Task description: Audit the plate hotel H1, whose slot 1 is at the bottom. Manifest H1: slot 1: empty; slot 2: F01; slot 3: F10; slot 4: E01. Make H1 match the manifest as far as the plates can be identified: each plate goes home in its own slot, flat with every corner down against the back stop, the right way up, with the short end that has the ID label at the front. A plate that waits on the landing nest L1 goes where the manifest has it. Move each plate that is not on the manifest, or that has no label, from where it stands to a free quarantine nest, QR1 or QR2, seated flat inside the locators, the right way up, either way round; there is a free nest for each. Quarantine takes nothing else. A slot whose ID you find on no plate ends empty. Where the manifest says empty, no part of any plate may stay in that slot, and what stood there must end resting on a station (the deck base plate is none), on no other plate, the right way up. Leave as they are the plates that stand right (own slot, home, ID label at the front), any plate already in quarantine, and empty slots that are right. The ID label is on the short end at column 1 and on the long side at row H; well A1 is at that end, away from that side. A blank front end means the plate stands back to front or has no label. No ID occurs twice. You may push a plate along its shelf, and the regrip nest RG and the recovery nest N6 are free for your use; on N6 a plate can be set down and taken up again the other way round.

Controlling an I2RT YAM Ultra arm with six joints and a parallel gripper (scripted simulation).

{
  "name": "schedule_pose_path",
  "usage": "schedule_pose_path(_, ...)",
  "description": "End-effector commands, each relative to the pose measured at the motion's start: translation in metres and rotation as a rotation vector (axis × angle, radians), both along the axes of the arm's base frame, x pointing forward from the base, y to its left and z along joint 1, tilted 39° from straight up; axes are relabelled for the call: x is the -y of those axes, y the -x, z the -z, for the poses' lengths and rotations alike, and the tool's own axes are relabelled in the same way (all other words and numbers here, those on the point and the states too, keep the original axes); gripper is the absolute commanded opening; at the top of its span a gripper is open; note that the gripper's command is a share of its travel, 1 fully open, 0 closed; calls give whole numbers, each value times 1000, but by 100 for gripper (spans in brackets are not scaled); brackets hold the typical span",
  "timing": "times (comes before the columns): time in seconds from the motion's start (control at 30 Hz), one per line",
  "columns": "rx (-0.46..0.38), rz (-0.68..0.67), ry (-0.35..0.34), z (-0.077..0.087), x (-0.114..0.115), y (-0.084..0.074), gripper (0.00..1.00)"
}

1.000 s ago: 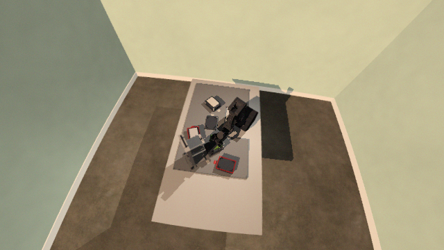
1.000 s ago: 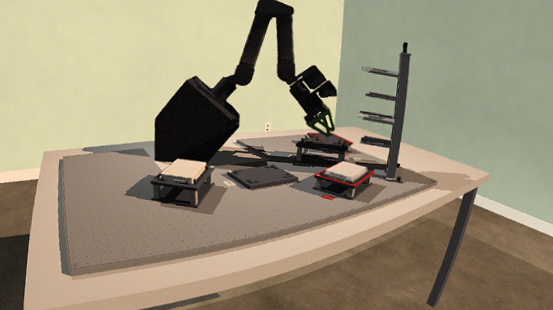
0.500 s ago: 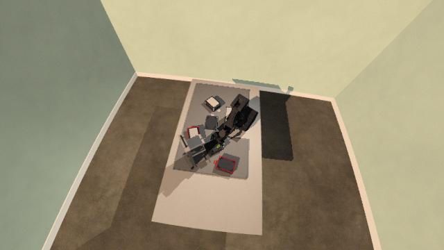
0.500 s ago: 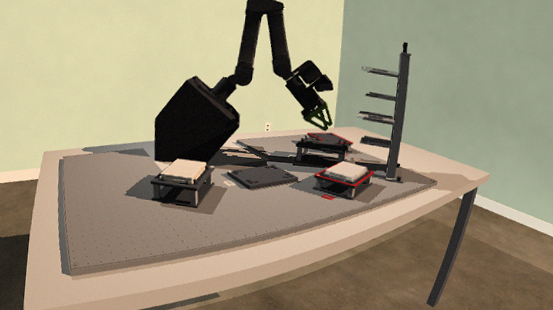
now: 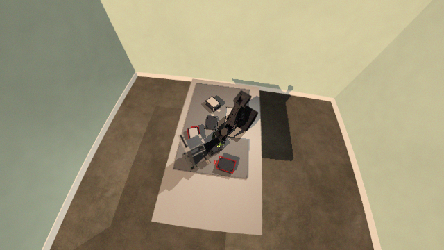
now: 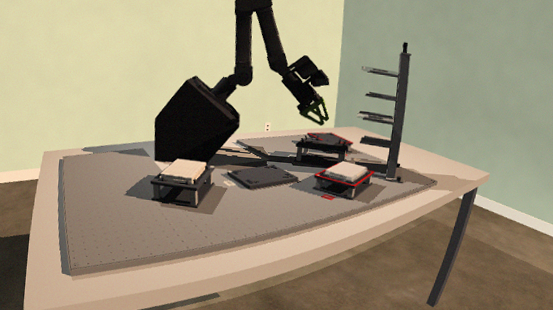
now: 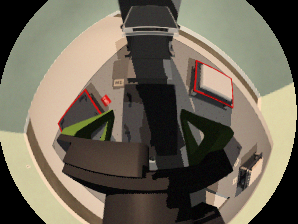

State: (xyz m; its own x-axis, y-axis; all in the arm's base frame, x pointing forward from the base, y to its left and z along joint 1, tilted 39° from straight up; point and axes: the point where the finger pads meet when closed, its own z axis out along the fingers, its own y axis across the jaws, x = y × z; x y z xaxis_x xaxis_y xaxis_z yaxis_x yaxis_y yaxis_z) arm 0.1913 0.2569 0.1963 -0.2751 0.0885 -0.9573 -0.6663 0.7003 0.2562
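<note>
The black arm [image 6: 262, 28] arches high, elbow up, its hand [image 6: 316, 113] angled downward, green fingers spread wide, empty.
</note>
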Motion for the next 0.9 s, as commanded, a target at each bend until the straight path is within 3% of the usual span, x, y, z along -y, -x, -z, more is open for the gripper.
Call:
schedule_pose_path(0.0, -12, 14, 16, 7, 9, 5, 100)
schedule_pose_path(0.33, -11, 14, 12, 4, 18, 14, 100)
schedule_pose_path(0.37, -4, 14, 2, -2, 18, 14, 100)
schedule_pose_path(0.43, -12, 14, 15, 6, 21, 17, 100)
schedule_pose_path(0.57, -11, 25, 17, 6, 24, 15, 100)
schedule_pose_path(0.6, 6, 22, -21, -17, 22, 15, 100)
schedule_pose_path(0.87, 6, 14, -23, -32, 32, 23, 100)
